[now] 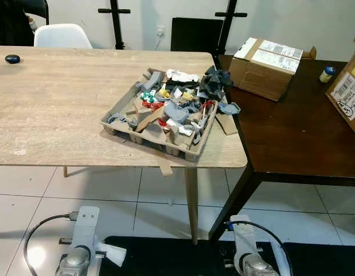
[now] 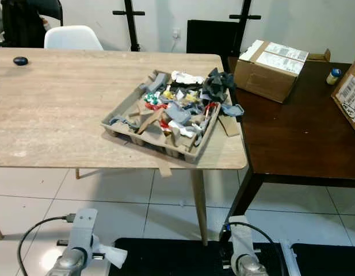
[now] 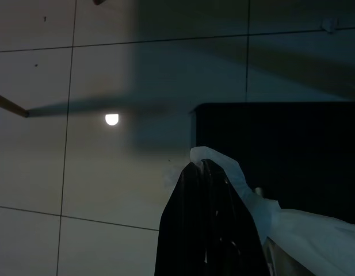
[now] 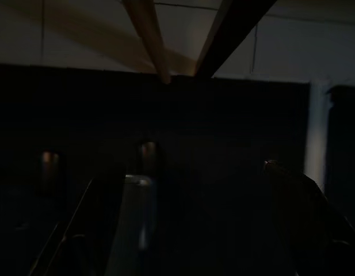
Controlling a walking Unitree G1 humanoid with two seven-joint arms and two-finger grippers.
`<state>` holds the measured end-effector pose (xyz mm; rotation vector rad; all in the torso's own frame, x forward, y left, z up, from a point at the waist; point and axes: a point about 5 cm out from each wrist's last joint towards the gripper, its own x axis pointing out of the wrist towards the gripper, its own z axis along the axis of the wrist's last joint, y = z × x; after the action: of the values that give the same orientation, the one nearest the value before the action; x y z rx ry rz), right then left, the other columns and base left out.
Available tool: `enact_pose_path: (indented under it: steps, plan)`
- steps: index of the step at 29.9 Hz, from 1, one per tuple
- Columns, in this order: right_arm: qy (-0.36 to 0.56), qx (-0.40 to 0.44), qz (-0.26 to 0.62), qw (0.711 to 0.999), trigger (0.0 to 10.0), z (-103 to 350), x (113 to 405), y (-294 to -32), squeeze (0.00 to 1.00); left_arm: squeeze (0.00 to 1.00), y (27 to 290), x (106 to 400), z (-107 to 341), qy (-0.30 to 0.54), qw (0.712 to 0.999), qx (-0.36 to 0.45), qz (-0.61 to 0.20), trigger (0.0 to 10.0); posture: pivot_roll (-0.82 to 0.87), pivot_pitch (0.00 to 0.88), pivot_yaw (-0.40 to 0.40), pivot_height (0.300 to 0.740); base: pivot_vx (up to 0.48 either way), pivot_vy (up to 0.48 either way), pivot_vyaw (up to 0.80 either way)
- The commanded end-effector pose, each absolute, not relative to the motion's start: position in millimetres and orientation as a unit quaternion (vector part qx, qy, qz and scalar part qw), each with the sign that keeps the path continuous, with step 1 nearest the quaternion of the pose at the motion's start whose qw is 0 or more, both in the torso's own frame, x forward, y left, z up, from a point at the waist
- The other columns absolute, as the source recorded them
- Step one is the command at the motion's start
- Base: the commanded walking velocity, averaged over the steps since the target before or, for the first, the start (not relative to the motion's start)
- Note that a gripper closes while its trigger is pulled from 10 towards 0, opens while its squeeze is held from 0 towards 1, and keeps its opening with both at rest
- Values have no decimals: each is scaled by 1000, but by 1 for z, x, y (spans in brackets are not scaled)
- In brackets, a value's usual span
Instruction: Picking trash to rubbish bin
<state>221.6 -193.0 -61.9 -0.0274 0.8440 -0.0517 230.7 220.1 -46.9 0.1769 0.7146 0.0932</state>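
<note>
Left gripper (image 3: pixel 209 224) low, clamped on white scrap (image 3: pixel 263 213); right gripper state unclear; trash tray (image 1: pixel 160 115) ahead on table (image 1: pixel 56 103), nearer right arm.

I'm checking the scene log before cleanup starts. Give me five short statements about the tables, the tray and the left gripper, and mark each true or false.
1. The cardboard tray of mixed scraps sits near the corner of the light wooden table. True.
2. The cardboard box stands on the light table. False: it is on the dark brown table.
3. The left gripper is shut on a piece of white plastic. True.
4. A white chair stands behind the light table. True.
5. The tray is empty. False: it is full of scraps.
</note>
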Motion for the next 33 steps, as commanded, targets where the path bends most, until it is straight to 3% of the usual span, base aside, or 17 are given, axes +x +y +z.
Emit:
enact_pose_path:
  steps: [1,33]
  plan:
    - [425,18,-37,904,10000,-66,215,-194,0,0,216,223,-52,359,928,89,36,10000,149,127,9,740,0,0,0]
    - [422,-15,-1,907,10000,-65,218,-190,0,0,217,224,-53,363,927,92,34,10000,146,113,7,740,0,0,0]
